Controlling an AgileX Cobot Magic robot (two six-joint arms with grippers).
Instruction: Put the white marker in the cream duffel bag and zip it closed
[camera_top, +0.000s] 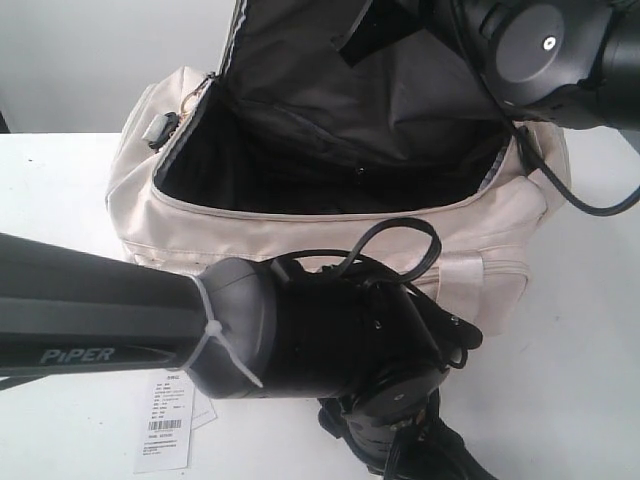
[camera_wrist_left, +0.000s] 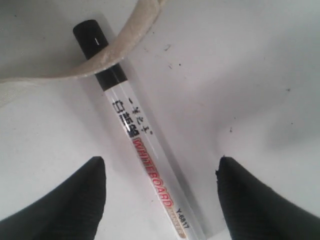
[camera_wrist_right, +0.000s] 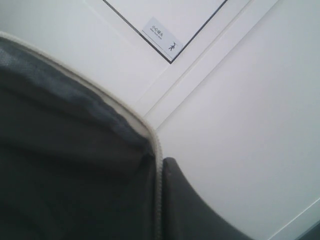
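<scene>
The white marker (camera_wrist_left: 150, 165) lies flat on the white table, red print along its barrel. A cream strap (camera_wrist_left: 112, 52) crosses over its black cap. My left gripper (camera_wrist_left: 160, 161) is open and low over the marker, one black finger on each side of the barrel, neither touching it. The cream duffel bag (camera_top: 300, 235) stands open behind the left arm, its dark inside showing. My right gripper (camera_wrist_right: 161, 167) is shut on the zipper edge of the bag's grey-lined flap (camera_wrist_right: 75, 150) and holds it up. In the exterior view the marker is hidden.
A white paper barcode tag (camera_top: 165, 425) lies on the table in front of the bag, under the left arm (camera_top: 100, 320). The right arm (camera_top: 545, 45) hangs above the bag's right end, with a black cable looping beside it. A zipper pull (camera_top: 162, 127) sits at the bag's left end.
</scene>
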